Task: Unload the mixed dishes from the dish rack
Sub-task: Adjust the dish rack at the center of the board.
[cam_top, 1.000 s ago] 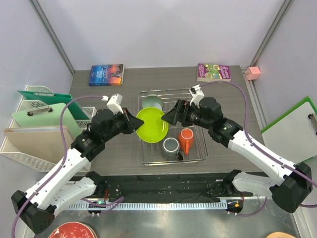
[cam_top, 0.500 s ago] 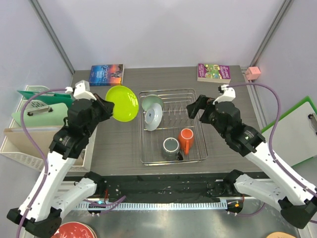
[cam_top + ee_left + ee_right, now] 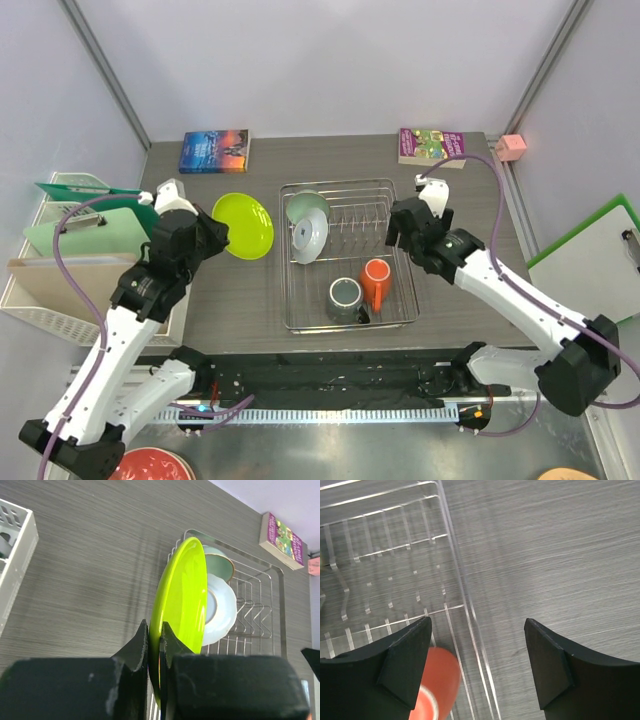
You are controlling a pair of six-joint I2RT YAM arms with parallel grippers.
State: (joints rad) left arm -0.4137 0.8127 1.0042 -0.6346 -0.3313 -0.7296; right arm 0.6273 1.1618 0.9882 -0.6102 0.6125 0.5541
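Left of the dish rack [image 3: 355, 215], above the tabletop [image 3: 460, 200], the small lime-green plate [image 3: 245, 226] was held tilted, its rim pinched in the left claw [image 3: 218, 232], which was closed tight on it; inside the rack the light grey plate [image 3: 308, 235] leaned just beside the pale mint-green bowl [image 3: 305, 205]; the orange mug [image 3: 376, 282] and grey mug [image 3: 345, 295] sat side by side; the right claw [image 3: 395, 225] hung wide open and empty over the rack's right edge.

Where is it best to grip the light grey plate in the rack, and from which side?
Probably its upper rim, from above: the light grey plate stands tilted on edge in the dish rack, so that thin rim is free to pinch.
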